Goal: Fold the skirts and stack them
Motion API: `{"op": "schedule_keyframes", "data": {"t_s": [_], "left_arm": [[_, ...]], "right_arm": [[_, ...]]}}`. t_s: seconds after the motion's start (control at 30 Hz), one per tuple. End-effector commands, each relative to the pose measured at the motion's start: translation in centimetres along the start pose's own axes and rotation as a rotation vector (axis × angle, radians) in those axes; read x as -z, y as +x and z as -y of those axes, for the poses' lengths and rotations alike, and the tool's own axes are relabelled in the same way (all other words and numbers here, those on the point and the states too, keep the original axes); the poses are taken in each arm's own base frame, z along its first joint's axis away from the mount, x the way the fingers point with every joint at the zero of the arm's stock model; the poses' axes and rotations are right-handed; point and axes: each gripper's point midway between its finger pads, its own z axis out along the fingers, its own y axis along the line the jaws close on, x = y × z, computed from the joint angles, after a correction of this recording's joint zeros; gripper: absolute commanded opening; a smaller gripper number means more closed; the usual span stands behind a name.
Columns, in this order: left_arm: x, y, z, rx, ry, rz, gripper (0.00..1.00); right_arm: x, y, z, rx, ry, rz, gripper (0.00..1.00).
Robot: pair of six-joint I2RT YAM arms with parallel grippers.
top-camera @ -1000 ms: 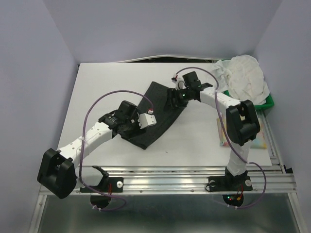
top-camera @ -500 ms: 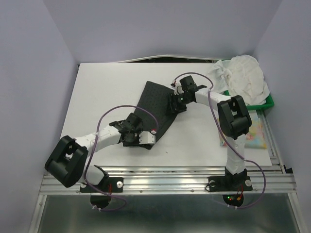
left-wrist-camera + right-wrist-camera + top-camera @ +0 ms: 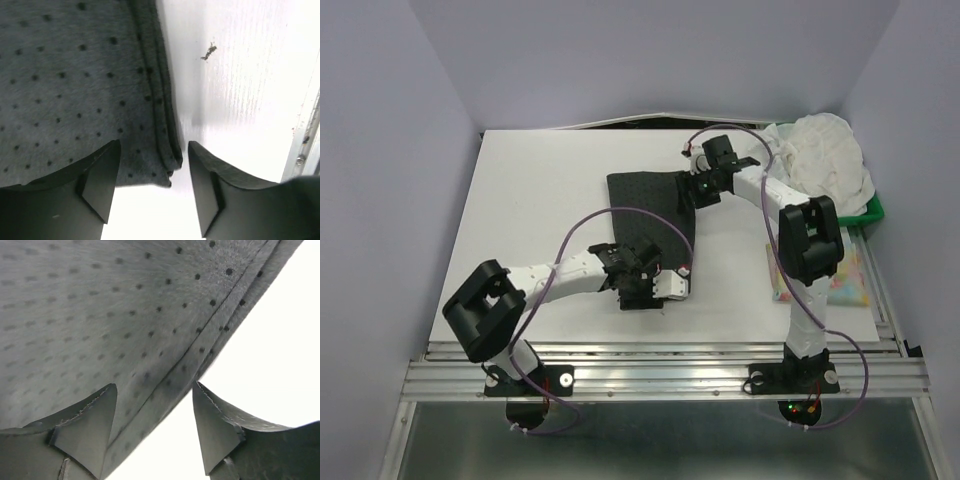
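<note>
Moved: both my arms have turned the charcoal dotted skirt [image 3: 645, 215]. A second ago it lay slanted across the table [image 3: 540, 200]; now it sits squarer, its long sides running away from me.
Left gripper [image 3: 154, 165]: it has swung in from the left to the skirt's near left corner. My jaws stand apart with the hem running up between them, and nothing is pinched.
Right gripper [image 3: 155, 390]: it has drawn back to the far right corner. My jaws are parted here too, with dotted cloth and its seam lying across the gap, and I see no clamp on it.
Charcoal skirt: it lies flat at mid-table. The near hem shows several stacked layers, but I cannot tell whether that is a fold or just the garment's own thickness.
Meaning: I judge the straightening done. With my left hand at the near left corner and my right hand at the right-hand side, I am placed to pinch the cloth and carry it over.
White crinkly skirt [image 3: 830, 155]: it is bunched in the green tray [image 3: 873, 212] at the far right, unfolded.
Floral skirt [image 3: 845, 285]: it lies at the table's right edge, partly behind my right arm.
Count: three skirts, one tray and two grippers. No stack has been started.
</note>
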Motion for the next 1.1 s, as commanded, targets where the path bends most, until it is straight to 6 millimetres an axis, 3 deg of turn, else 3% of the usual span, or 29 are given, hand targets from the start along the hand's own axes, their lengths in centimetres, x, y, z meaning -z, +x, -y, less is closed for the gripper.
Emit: {"op": "schedule_keyframes", "data": {"t_s": [0.0, 0.07, 0.17, 0.23, 0.33, 0.47, 0.73, 0.87, 0.93, 1.07], "left_arm": [[4.8, -3.2, -1.4, 0.080, -0.114, 0.128, 0.73], [5.8, -3.7, -1.6, 0.066, -0.157, 0.149, 0.75], [5.5, -3.8, -1.6, 0.054, -0.198, 0.135, 0.76], [5.0, -3.8, -1.6, 0.056, -0.212, 0.128, 0.76], [3.8, -4.3, -1.5, 0.036, -0.236, 0.126, 0.77], [2.1, -4.3, -1.0, 0.012, -0.277, 0.094, 0.77], [-2.2, -2.3, 0.6, -0.006, -0.314, -0.017, 0.77], [-3.9, -0.1, -0.5, 0.016, -0.398, -0.132, 0.75], [-4.0, -0.2, -1.2, 0.028, -0.438, -0.151, 0.73], [-4.3, 0.4, -2.3, 0.031, -0.505, -0.192, 0.57]], "right_arm": [[8.2, -6.3, -4.8, 0.096, -0.117, 0.210, 0.68], [9.9, -6.7, -7.3, 0.063, -0.231, 0.239, 0.67], [10.2, -5.7, -9.9, -0.027, -0.383, 0.220, 0.64], [9.9, -4.6, -11.3, -0.115, -0.477, 0.174, 0.62], [7.8, -1.2, -11.9, -0.238, -0.575, 0.072, 0.57], [4.5, 3.8, -11.1, -0.315, -0.585, 0.005, 0.56], [-1.0, 9.1, -8.1, -0.325, -0.488, -0.102, 0.54], [-2.5, 11.0, -6.9, -0.311, -0.435, -0.138, 0.52], [-3.0, 11.8, -6.4, -0.299, -0.415, -0.157, 0.52], [-4.4, 13.4, -5.3, -0.293, -0.379, -0.199, 0.51]]}}
